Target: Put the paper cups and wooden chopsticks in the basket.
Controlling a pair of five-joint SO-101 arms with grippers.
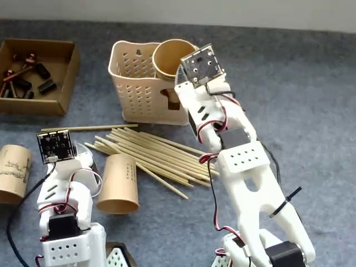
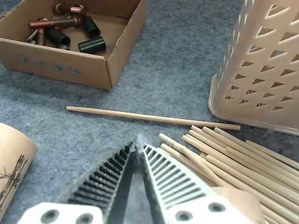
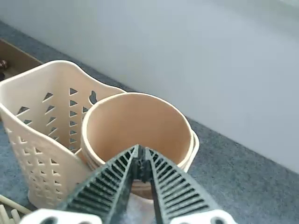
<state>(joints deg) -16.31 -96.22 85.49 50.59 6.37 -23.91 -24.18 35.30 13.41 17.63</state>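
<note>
Lying loose in the high view, chopsticks (image 1: 150,153) fan between a fallen cup (image 1: 118,183) and the basket (image 1: 133,94). Left wrist view: left gripper (image 2: 139,148) clenched empty beside the chopsticks. Right wrist view: right gripper (image 3: 140,156) clenched empty by the near rim of the upright cup (image 3: 135,123) in the basket.

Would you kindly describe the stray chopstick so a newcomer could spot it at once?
Find the beige basket at the back of the grey mat. In front of it lies a pile of chopsticks. The stray chopstick lies singly between that pile and the cardboard box, angled differently from the bundled rest.
</note>
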